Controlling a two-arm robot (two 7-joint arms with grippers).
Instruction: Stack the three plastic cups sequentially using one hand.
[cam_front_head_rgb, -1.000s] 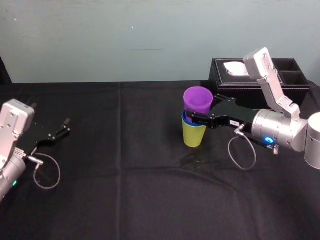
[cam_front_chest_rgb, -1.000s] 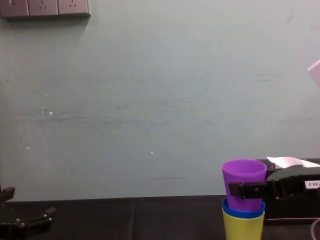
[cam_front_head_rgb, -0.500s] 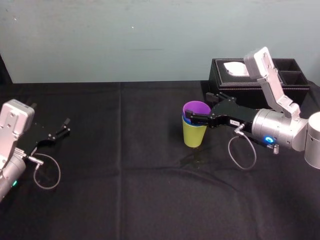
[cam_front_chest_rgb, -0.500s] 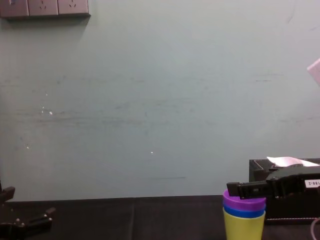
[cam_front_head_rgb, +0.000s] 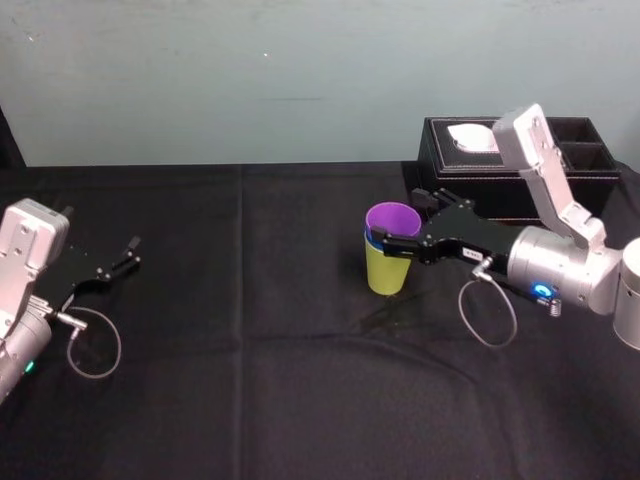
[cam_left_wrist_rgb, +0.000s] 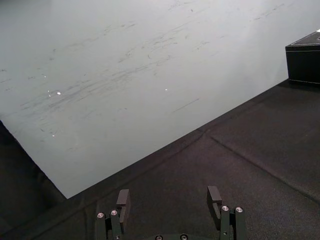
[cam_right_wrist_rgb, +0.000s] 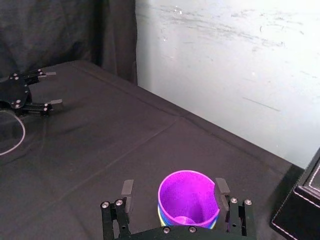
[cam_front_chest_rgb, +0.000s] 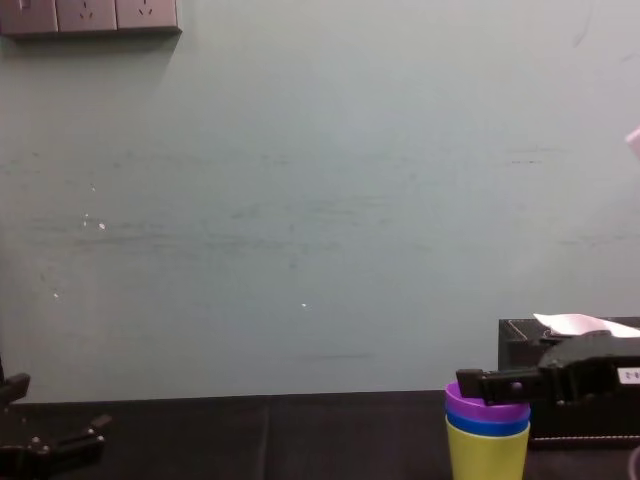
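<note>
The three plastic cups stand nested in one upright stack on the black cloth. The purple cup sits inside the blue cup, which shows as a thin rim, and the yellow-green cup is at the bottom. From the chest view the purple cup, blue cup and yellow-green cup appear as bands. My right gripper is open and straddles the stack's top, its fingers clear of the purple cup. My left gripper rests open at the far left.
A black tissue box with white tissue stands behind the right arm, close to the stack. A cable loop hangs under the right wrist. The pale wall lies behind the table. Black cloth stretches between the two arms.
The purple cup dropped from the right gripper's hold down into the blue cup. The right gripper opened and drew back slightly. The left arm stayed still.
</note>
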